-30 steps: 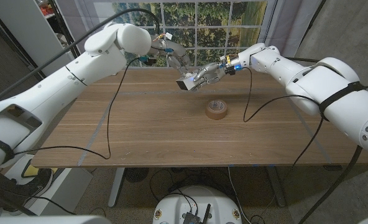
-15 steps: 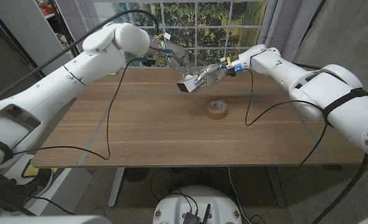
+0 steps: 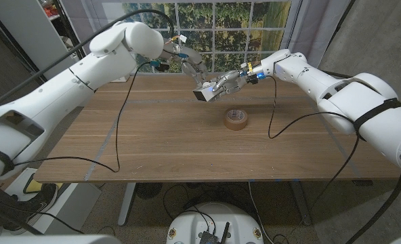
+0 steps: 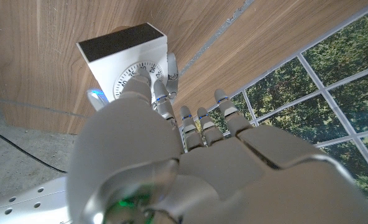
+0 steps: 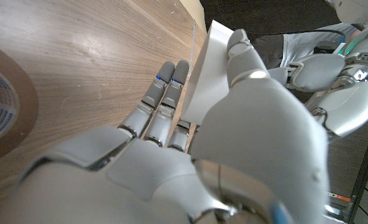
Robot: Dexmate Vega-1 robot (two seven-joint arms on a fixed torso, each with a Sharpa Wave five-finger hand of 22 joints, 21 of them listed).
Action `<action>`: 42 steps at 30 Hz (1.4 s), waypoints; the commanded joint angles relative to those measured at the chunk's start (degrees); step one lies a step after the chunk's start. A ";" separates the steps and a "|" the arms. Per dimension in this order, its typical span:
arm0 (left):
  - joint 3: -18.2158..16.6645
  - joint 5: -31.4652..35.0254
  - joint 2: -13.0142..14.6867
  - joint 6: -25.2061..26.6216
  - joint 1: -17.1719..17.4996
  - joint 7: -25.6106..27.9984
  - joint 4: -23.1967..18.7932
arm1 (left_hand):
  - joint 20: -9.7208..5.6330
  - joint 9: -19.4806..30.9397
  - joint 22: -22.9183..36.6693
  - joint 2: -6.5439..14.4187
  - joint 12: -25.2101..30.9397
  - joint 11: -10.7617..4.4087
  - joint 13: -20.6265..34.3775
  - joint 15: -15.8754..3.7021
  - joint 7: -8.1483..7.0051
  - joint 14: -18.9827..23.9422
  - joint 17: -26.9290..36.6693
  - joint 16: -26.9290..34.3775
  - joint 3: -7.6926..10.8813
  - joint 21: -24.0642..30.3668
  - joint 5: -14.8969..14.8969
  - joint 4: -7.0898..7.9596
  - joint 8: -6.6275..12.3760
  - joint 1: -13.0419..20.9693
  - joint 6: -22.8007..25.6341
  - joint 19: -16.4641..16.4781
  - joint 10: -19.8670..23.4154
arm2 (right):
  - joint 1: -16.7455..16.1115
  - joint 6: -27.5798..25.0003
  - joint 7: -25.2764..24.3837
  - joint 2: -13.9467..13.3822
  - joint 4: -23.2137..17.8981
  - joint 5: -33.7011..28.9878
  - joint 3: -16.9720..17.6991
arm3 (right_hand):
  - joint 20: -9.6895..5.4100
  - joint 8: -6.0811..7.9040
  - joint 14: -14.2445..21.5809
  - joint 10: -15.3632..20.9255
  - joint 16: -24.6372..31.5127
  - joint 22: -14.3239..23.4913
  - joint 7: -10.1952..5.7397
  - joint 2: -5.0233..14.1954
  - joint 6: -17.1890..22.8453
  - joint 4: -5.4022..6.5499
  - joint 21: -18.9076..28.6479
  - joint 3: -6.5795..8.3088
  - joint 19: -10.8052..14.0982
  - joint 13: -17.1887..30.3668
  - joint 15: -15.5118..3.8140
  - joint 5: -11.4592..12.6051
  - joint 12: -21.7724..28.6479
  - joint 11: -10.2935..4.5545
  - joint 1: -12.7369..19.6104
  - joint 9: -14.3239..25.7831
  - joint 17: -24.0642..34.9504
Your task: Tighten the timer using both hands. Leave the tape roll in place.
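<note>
The timer (image 3: 204, 93), a white box with a round dial (image 4: 134, 73) and a black face (image 4: 119, 42), is held above the far middle of the table. My right hand (image 3: 229, 81) grips its body, with the thumb over the white side (image 5: 212, 68) and the fingers underneath. My left hand (image 3: 187, 63) reaches in from the far side. Its thumb and a fingertip (image 4: 170, 67) pinch the dial. The brown tape roll (image 3: 236, 119) lies flat on the table, nearer to me than the timer, and its edge shows beside my right hand (image 5: 0, 106).
The wooden table (image 3: 153, 142) stretches wide in front of the tape roll. Black cables (image 3: 119, 135) hang from both arms over it. A window (image 3: 234, 27) stands behind the far edge.
Both hands and the timer have stayed almost in place. My left hand's fingers have not closed further on the timer.
</note>
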 commanded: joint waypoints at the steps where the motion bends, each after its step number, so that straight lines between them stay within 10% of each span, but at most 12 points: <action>1: 0.12 -0.63 -0.73 -1.11 -0.41 0.74 0.94 | 0.27 -0.05 0.10 0.16 0.23 -0.20 0.01 -0.03 -0.06 0.46 0.25 0.52 0.03 0.42 -0.11 0.45 0.09 -0.80 0.51 -0.08 0.20 | 0.14 0.66 0.47 0.14 0.74 0.19 -0.25 | -3.77 0.36 -0.40 6.54 -0.06 0.18 -2.50 4.95 7.26 1.76 0.48 1.95 -0.23 6.89 -8.69 0.25 3.75 -0.12 -0.72 0.44 0.16; 42: 1.37 -1.42 -1.41 -1.02 -0.73 -0.34 0.45 | -0.02 0.33 0.21 -0.29 0.90 -0.57 -0.43 -0.94 -1.63 1.89 -0.20 0.63 0.53 1.10 -0.51 -1.26 0.81 1.62 2.57 0.61 1.11 | -3.09 -2.63 -0.64 -3.52 -6.69 2.84 0.34 | -3.60 -0.12 -0.48 6.97 -0.49 0.10 -2.11 5.06 8.20 2.13 1.26 2.03 -0.66 7.25 -8.62 0.15 3.02 0.08 -0.75 0.59 0.13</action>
